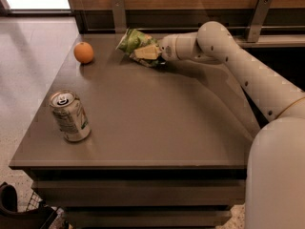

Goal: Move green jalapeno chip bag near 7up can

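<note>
At the far side of the table (157, 128) the gripper (148, 54) is clenched on the green jalapeno chip bag (132, 40), probably light, soft and slippery, best pinched at its crumpled edge; the 7up can (70, 116) stands well apart from it.

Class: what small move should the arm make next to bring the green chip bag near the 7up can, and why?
Probably lift the green jalapeno chip bag slightly and begin drawing it toward the near-left corner. The gripper is at the bag by the table's far edge, while the 7up can stands far off, near-left.
</note>
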Robot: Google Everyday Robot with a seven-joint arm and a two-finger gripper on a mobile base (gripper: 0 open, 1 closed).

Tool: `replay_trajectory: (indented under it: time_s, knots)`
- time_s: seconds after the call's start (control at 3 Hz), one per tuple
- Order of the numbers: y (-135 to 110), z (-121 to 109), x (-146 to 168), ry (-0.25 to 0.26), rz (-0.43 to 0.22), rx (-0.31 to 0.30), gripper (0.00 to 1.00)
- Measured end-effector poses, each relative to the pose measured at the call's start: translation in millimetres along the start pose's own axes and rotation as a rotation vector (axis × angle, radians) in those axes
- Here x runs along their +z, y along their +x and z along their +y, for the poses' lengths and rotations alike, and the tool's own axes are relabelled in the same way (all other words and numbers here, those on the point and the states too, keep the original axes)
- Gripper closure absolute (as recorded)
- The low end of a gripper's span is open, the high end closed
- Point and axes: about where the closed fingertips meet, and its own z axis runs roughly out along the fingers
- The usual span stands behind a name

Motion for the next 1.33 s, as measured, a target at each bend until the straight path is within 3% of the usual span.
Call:
replay_trajectory:
  time_s: [0.67,1.33]
  knots:
    - [-0.1,0.0,-0.1,0.000,0.000,0.000,1.00]
    - [-71.7,54.9,-137.8,0.120,0.048,-0.133,1.00]
